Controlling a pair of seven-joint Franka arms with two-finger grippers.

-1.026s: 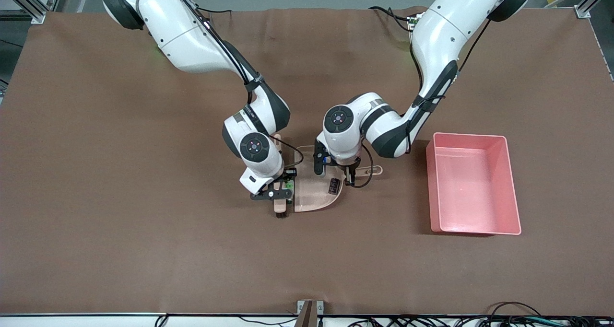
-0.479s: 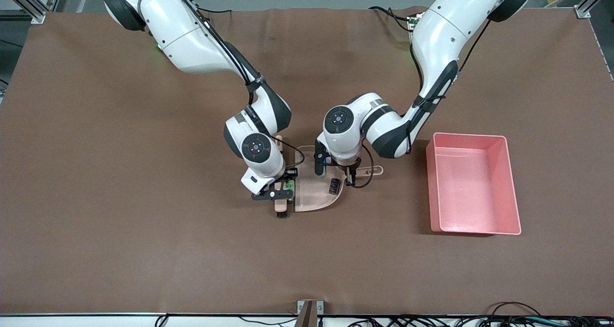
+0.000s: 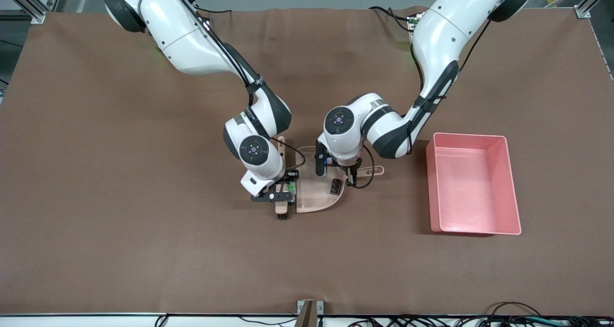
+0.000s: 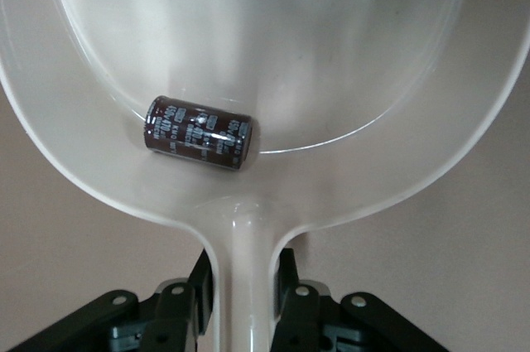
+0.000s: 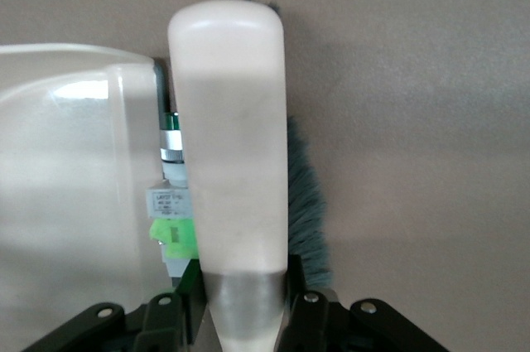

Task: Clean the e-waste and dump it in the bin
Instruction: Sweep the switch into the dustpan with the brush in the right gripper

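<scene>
The beige dustpan [image 3: 314,193] lies flat mid-table, and my left gripper [image 3: 347,171] is shut on its handle [image 4: 242,244]. Inside the pan [image 4: 290,45] rests the dark maroon cylinder [image 3: 335,187] [image 4: 199,133], one piece of the e-waste. My right gripper [image 3: 281,196] is shut on the brush handle [image 5: 228,137], with the grey bristles [image 5: 306,211] down on the cloth at the pan's open mouth. The white-and-green component [image 3: 289,188] [image 5: 172,221] sits squeezed between the brush and the dustpan's lip [image 5: 74,203]. The pink bin [image 3: 469,135] stands toward the left arm's end of the table.
A brown cloth [image 3: 144,221] covers the whole table. The bin holds nothing that I can see. Cables and a small bracket [image 3: 309,310] run along the table edge nearest the front camera.
The brush and my right gripper have stayed at the dustpan's mouth. The cylinder has stayed in place inside the pan. Both grips are unchanged.
</scene>
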